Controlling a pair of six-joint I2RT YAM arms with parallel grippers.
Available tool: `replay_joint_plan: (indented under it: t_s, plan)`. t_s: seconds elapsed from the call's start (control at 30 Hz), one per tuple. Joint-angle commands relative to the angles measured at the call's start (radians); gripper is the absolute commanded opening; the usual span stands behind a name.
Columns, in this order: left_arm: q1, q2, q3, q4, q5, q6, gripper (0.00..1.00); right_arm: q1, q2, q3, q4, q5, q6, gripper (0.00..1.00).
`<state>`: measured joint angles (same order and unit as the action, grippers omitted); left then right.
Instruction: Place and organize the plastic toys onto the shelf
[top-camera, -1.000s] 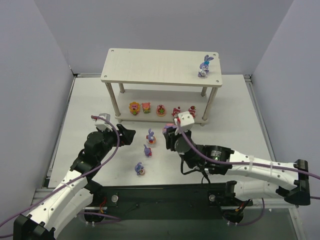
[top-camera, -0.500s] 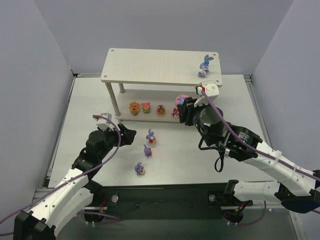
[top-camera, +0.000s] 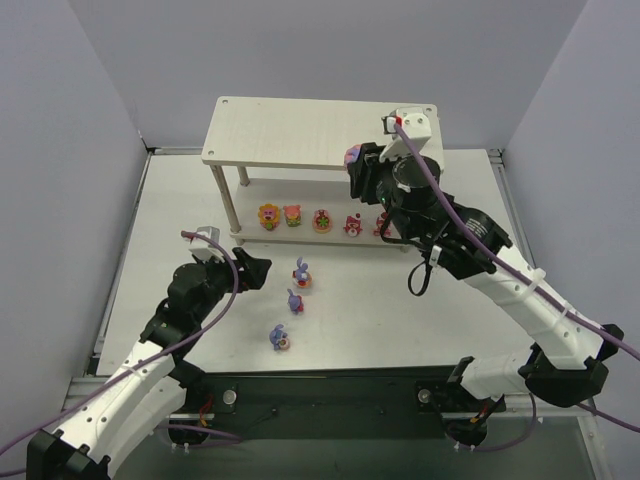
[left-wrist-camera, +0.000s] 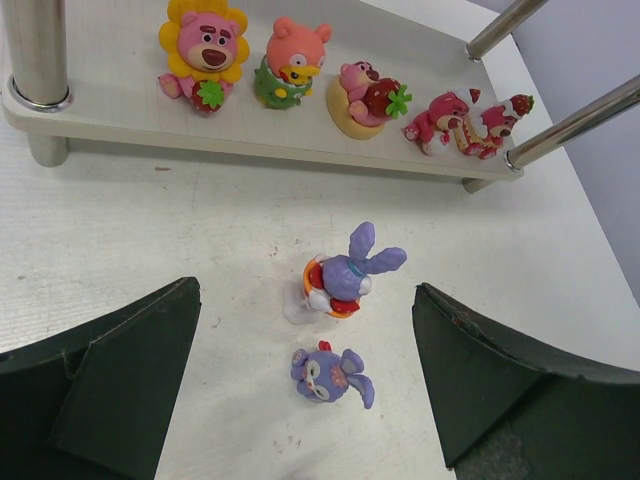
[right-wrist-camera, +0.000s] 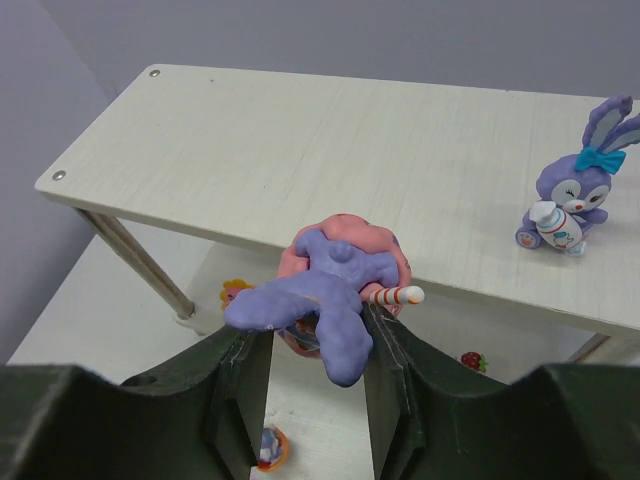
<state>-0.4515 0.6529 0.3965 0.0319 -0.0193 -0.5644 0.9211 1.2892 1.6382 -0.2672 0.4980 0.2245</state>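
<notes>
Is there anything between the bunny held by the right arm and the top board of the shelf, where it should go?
Nothing visible does. The held bunny hangs by the near edge of the top board, which is bare just ahead. A second bunny stands there, but well off to the right.

Light: bright, even, from overhead.
Shadows: soft, under the pale wood-look two-tier shelf (top-camera: 300, 135) (lower tier dimmer).
Glare: streaks on its round metal legs (left-wrist-camera: 35, 45).
Focus: sharp; wrist-view bottoms slightly soft.
</notes>
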Motion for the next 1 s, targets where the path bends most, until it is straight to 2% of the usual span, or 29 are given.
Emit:
replay_joint_plan:
  t_s: [0.0,0.13,0.47,0.97]
  plan:
    - [-0.006,0.001,0.019,0.013,-0.010,0.004,0.97,-0.051,0.039,0.075,0.005,-0.035,-0.019,0.00]
    - [-0.006,0.005,0.018,0.014,-0.013,0.004,0.97,-0.091,0.074,0.112,0.005,-0.039,-0.016,0.00]
    - [-0.006,0.016,0.018,0.020,-0.019,0.006,0.97,-0.208,0.156,0.159,-0.040,-0.160,0.076,0.00]
    - [-0.006,0.021,0.021,0.014,-0.025,0.014,0.97,-0.251,0.274,0.299,-0.142,-0.208,0.133,0.04]
